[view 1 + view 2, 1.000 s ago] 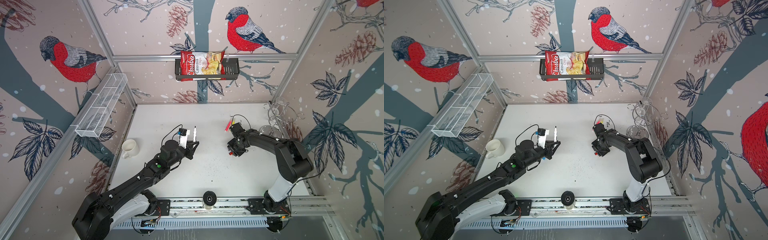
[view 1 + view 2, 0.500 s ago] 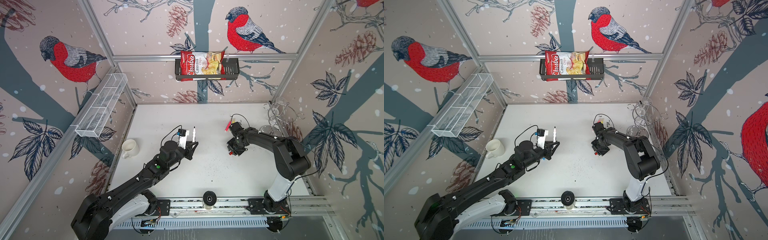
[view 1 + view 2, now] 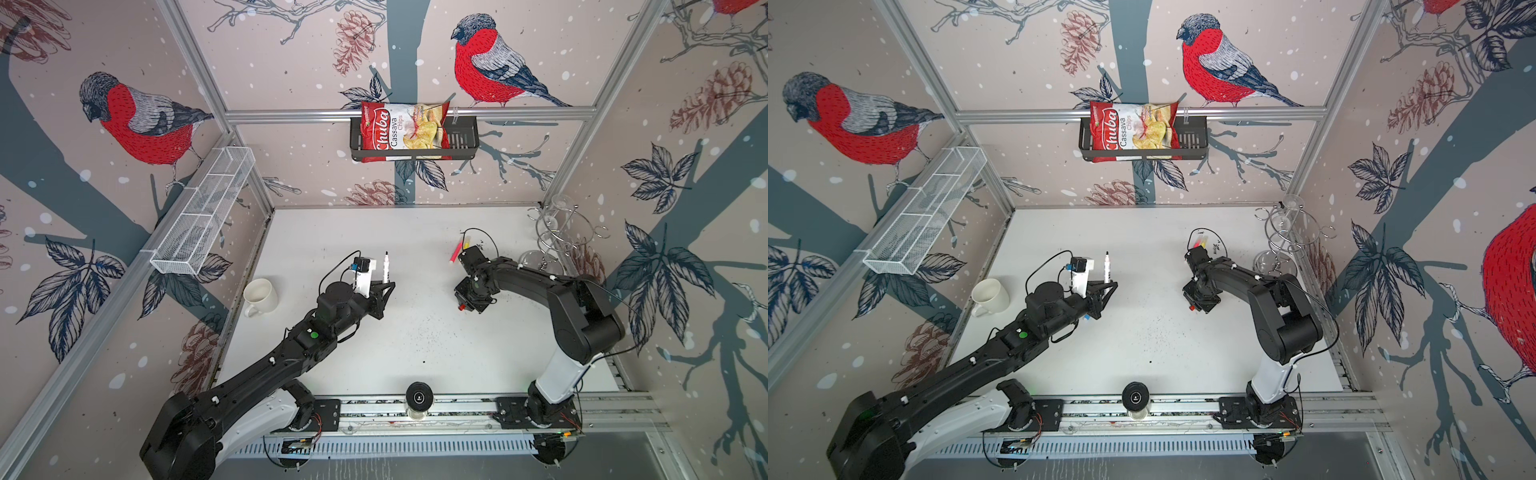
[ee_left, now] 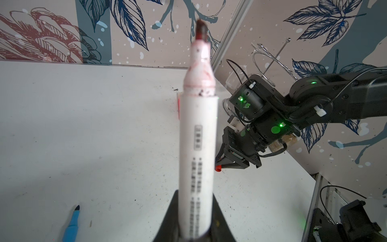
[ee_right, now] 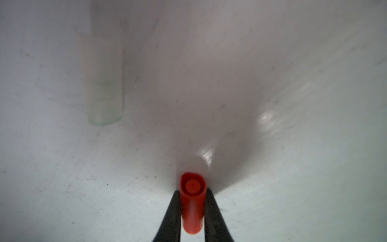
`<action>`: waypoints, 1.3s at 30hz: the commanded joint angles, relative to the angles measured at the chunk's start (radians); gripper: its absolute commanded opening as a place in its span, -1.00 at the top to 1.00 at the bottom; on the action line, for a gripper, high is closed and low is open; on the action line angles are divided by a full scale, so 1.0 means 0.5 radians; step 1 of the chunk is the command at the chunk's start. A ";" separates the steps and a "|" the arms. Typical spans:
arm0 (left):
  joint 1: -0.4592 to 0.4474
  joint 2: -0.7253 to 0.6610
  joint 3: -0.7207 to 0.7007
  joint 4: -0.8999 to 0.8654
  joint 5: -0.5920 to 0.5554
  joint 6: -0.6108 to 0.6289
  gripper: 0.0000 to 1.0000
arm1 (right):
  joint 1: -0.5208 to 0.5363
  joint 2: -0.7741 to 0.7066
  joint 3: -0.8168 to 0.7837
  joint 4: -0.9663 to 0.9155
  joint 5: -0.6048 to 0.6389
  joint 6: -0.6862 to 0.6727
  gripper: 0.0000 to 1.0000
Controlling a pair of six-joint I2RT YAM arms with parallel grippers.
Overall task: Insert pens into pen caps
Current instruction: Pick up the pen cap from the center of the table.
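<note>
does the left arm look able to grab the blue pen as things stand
Probably not yet: the left end effector is shut on the white pen, so it has no free grip. The blue pen lies close by on bare table, nothing on it.

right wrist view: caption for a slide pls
Right gripper shut on the red pen cap over the white table, a translucent cap nearby.

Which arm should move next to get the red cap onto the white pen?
Right, probably: the right gripper grips the red cap, and the left gripper holds the white pen upright, tip exposed.
</note>
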 commanded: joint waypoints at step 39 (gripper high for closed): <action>-0.156 0.270 0.194 0.262 0.788 0.128 1.00 | -0.105 -1.641 -0.374 1.516 -0.745 -1.008 1.00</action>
